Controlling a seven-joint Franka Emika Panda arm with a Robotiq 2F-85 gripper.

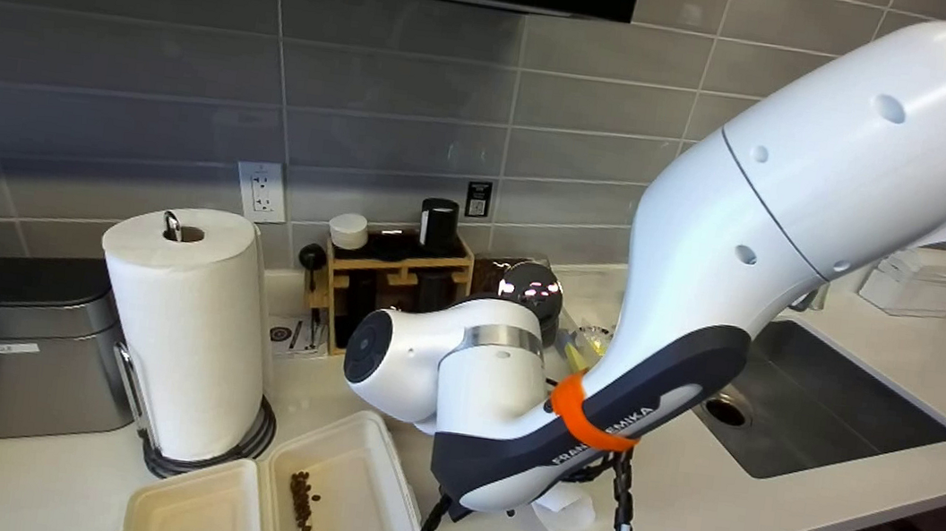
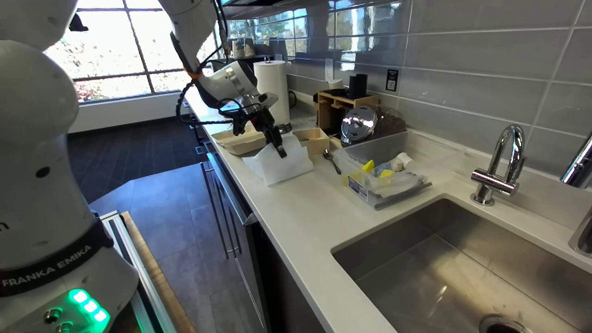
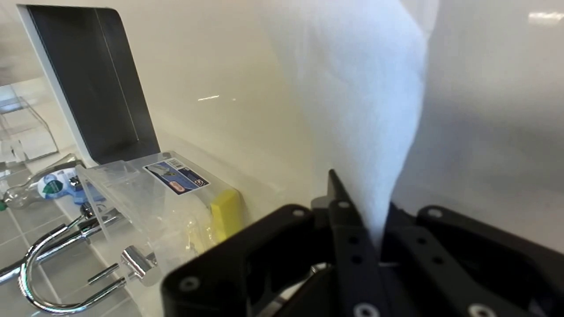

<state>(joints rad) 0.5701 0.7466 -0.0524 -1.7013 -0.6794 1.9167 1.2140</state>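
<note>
– white paper sheet (image 2: 289, 169), thin and creased: where from the black two-fingered tool (image 2: 281, 151)?
– pinched in its closed grip, fanning out below; no clear long axis.
– and around it?
– glossy white surface (image 2: 319, 222) beneath, cream clamshell box (image 1: 373, 488) near on one side, steel sink (image 2: 416, 286) well apart on the other, grey-tiled wall (image 2: 481, 51) behind.

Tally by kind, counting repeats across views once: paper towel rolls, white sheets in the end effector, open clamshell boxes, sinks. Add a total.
Paper towel roll: 1
White sheet in the end effector: 1
Open clamshell box: 1
Sink: 1
Total: 4
</note>
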